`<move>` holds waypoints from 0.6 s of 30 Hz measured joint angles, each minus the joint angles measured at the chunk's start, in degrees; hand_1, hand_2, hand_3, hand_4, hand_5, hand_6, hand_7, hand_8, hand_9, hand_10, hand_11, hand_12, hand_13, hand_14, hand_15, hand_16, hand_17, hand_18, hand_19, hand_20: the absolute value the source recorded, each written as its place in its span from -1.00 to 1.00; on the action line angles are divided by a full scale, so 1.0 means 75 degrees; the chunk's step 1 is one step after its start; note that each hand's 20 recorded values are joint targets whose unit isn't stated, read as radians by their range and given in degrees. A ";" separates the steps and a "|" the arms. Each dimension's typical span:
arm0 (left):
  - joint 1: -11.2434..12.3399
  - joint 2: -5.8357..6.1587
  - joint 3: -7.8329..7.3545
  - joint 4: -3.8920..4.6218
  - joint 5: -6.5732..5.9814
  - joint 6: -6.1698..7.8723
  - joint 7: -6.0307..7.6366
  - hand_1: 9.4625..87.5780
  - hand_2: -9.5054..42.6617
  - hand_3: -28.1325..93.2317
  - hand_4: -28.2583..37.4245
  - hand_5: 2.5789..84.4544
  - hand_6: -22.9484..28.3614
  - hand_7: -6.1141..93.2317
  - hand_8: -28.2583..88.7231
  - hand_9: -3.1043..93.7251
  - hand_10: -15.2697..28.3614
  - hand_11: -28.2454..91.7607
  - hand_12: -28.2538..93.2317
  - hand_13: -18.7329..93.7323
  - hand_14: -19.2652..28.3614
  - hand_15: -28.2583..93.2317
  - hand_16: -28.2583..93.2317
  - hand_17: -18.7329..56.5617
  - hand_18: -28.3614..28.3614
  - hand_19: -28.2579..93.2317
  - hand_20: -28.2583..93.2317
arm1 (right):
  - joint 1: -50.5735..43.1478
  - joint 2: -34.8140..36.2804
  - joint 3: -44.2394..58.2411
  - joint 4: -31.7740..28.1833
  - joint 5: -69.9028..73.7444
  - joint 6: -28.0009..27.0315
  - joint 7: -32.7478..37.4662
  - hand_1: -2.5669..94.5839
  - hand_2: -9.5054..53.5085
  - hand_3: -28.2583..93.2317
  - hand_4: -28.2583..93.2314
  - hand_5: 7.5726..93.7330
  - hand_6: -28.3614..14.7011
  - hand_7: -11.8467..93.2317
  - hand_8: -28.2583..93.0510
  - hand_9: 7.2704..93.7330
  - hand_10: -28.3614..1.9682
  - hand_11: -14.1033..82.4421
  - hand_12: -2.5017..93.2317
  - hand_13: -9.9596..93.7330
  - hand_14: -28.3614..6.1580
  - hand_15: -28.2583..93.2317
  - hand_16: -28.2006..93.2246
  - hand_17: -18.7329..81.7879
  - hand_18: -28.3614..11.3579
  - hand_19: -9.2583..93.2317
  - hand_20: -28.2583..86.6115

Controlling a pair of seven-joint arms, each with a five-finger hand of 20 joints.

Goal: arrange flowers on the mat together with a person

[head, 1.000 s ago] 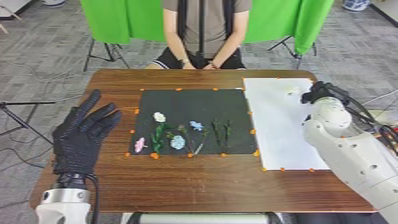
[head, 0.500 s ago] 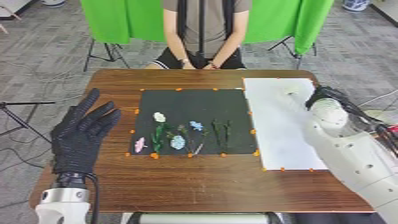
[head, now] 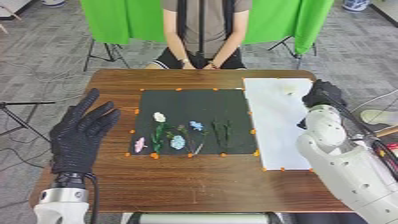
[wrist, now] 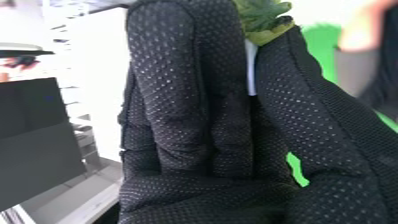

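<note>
Flowers [head: 178,143], mat [head: 188,107], table [head: 213,190], green cloth [head: 124,25], left hand [head: 75,145] open, right hand [head: 323,94] pinching apparent greenery [wrist: 263,19]

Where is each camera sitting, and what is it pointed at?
Head view: on the robot's head, looking forward and down at the dark mat; left hand, right hand and white arms show.
Right wrist view: on the right arm's wrist, looking along the gloved right hand towards the green leafy piece it pinches.
Shared: right hand and green cloth.
</note>
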 measured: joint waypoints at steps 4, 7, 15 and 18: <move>-0.0010 -0.0035 -0.0001 -0.0001 0.0027 -0.0008 -0.0053 -0.68 -0.20 0.71 -1.00 -0.21 0.24 -0.66 -0.68 -0.18 0.74 -0.06 -0.37 -0.18 1.00 0.35 -0.73 -0.63 0.92 0.65 -0.74 | -0.0008 -0.0417 0.0202 -0.0682 0.0103 -0.0127 -0.0715 0.24 -1.00 0.63 -1.00 0.86 0.39 -0.49 -0.52 1.00 0.37 -0.49 -0.37 0.91 0.47 0.12 -0.11 0.09 -0.22 0.79 -0.48; -0.0021 -0.0035 -0.0001 -0.0001 0.0032 -0.0008 -0.0065 -0.68 -0.20 0.71 -1.00 -0.21 0.24 -0.66 -0.68 -0.18 0.74 -0.06 -0.37 -0.18 1.00 0.35 -0.73 -0.63 0.92 0.65 -0.74 | 0.0000 -0.0857 0.0217 -0.1173 0.0174 -0.0476 -0.1403 0.24 -1.00 0.64 -1.00 0.85 0.39 -0.49 -0.52 1.00 0.37 -0.49 -0.37 0.91 0.45 0.12 -0.12 0.08 -0.23 0.80 -0.48; -0.0065 -0.0054 -0.0010 -0.0001 0.0053 -0.0019 -0.0169 -0.68 -0.20 0.71 -1.00 -0.21 0.25 -0.67 -0.67 -0.18 0.74 -0.06 -0.37 -0.18 1.00 0.35 -0.73 -0.63 0.92 0.65 -0.74 | -0.0009 -0.2009 -0.0489 -0.1500 0.0200 -0.1202 -0.1850 0.22 -1.00 0.65 -1.00 0.84 0.39 -0.49 -0.52 1.00 0.32 -0.37 -0.38 0.88 0.36 0.20 -0.17 0.05 -0.27 0.80 -0.47; -0.0089 -0.0062 -0.0010 0.0000 0.0066 -0.0040 -0.0212 -0.68 -0.20 0.71 -1.00 -0.21 0.25 -0.67 -0.67 -0.18 0.74 -0.05 -0.37 -0.18 1.00 0.35 -0.73 -0.63 0.92 0.65 -0.74 | -0.0112 -0.2198 -0.0703 -0.1486 0.0198 -0.1367 -0.1856 0.17 -1.00 0.66 -1.00 0.82 0.41 -0.49 -0.54 1.00 0.30 -0.38 -0.39 0.81 0.27 0.28 -0.25 -0.02 -0.34 0.79 -0.46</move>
